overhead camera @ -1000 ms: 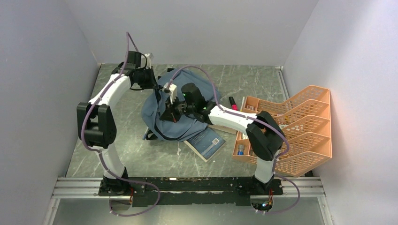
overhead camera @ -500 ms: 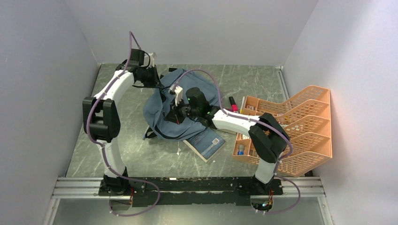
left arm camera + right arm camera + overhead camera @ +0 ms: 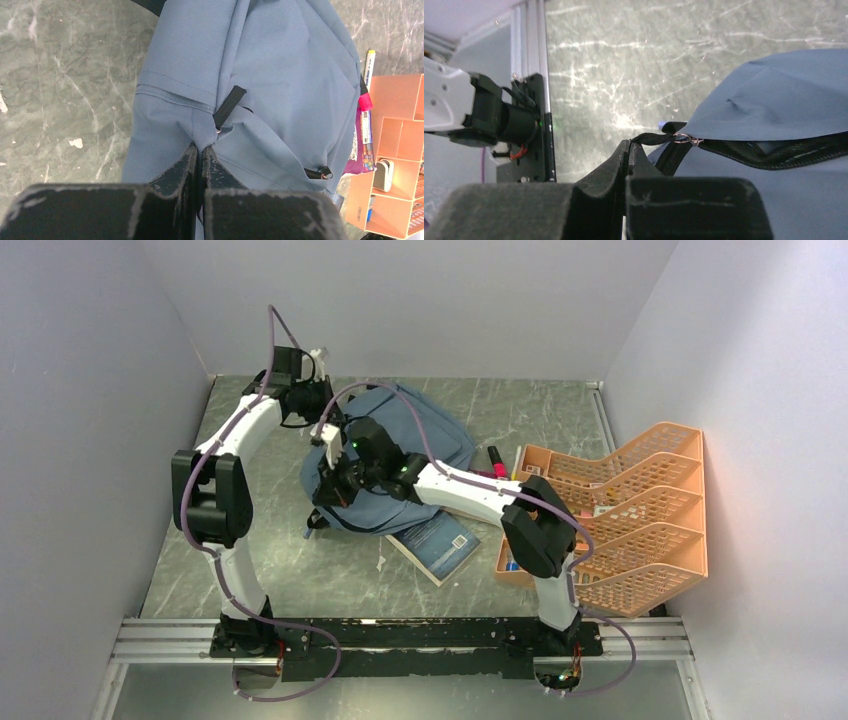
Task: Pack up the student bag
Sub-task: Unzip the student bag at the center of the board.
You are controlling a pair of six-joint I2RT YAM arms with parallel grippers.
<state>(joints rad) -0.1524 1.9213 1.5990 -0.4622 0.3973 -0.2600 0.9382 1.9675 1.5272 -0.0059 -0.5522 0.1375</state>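
- The right gripper (image 3: 629, 143) now sits further left over the student bag (image 3: 430, 430) than it did a second ago. It has swung from the bag's middle towards its left edge.
- Its fingers are pressed together on the black zip pull (image 3: 656, 138), which runs taut from the fingertips to the slider. Just right of the slider the zip line (image 3: 774, 151) gapes, with dark teeth showing under the lifted blue-grey cloth.
- The left gripper (image 3: 201, 147) has hardly moved. It is clamped on a pinched fold of the bag's fabric at the far left corner, and no gap shows between its fingers.
- Judged from this, one arm anchors the cloth while the other draws the slider leftward, so the main compartment is being opened — a preparatory step, since nothing has been packed yet.
- The bag lies slumped on the table (image 3: 250, 540) at its far middle, left of the orange tray (image 3: 650, 540). The book (image 3: 440, 542) lies at the bag's near right edge, partly tucked beneath it, and a marker (image 3: 497, 458) lies between bag and tray.
- The risk is that the soft fabric bunches ahead of the slider — the left hold needs to keep tension for the zip to run.
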